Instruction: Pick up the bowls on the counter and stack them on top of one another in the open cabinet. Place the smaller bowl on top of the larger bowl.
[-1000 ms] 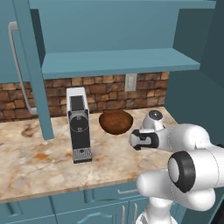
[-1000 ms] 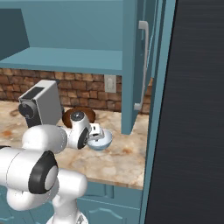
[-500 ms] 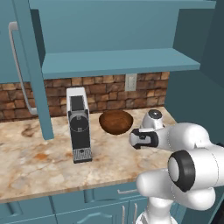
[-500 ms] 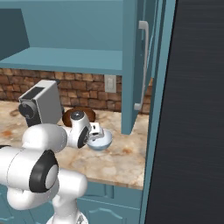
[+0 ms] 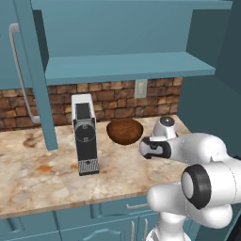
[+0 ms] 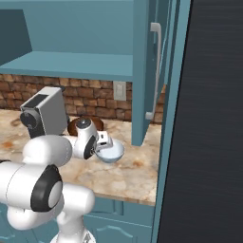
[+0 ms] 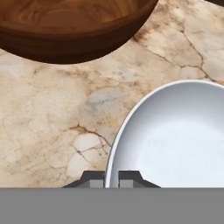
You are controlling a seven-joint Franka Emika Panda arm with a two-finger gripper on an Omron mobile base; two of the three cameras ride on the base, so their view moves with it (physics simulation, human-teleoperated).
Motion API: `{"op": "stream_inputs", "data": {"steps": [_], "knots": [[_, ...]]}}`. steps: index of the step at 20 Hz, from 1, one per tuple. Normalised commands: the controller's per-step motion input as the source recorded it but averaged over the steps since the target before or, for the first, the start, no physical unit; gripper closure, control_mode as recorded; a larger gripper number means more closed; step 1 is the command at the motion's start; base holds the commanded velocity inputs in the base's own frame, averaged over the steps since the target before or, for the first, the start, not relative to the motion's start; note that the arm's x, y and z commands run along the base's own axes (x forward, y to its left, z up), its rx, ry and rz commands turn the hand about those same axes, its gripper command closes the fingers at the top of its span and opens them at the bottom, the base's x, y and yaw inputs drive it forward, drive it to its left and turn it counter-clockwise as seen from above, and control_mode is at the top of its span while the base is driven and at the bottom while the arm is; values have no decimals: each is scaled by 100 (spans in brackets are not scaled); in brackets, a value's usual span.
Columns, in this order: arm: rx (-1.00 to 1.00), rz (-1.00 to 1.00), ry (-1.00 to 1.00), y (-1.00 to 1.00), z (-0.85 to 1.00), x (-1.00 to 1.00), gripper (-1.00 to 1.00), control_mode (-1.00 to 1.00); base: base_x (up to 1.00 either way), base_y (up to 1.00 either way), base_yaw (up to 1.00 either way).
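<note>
The smaller bowl (image 7: 175, 135), glossy white, sits on the counter (image 7: 52, 127) with its rim between my fingertips (image 7: 94, 178). My gripper (image 7: 111, 179) is shut on that rim. From the right base view the smaller bowl (image 6: 110, 153) rests just right of my hand, with the gripper (image 6: 103, 142) at its near-left edge. The larger bowl (image 7: 65, 26), dark brown and wood-grained, stands just beyond, apart from the white one; it also shows at the back of the counter (image 5: 124, 131). Above is the open cabinet with its bare teal shelf (image 5: 127, 68).
A silver and black coffee machine (image 5: 84, 134) stands left of the brown bowl. The cabinet door (image 5: 35, 75) with its grey bar handle (image 5: 19, 75) hangs open at the left; another door (image 6: 144, 71) is open on the right. A tall dark panel (image 6: 213, 118) walls off the right.
</note>
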Motion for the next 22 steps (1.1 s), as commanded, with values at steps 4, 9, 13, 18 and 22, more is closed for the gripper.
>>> {"op": "stream_inputs", "data": {"steps": [4, 9, 13, 18, 22], "knots": [[0, 0, 0, 0, 25, 1, 100, -100, 0, 0, 0], [0, 1, 0, 1, 35, 0, 100, -100, 0, 0, 0], [0, 5, 0, 5, 41, 0, 100, -100, 0, 0, 0], [0, 14, -2, 3, 34, -12, 100, -100, 0, 0, 0], [0, 22, -8, 0, 29, -28, 100, -100, 0, 0, 0]]}}
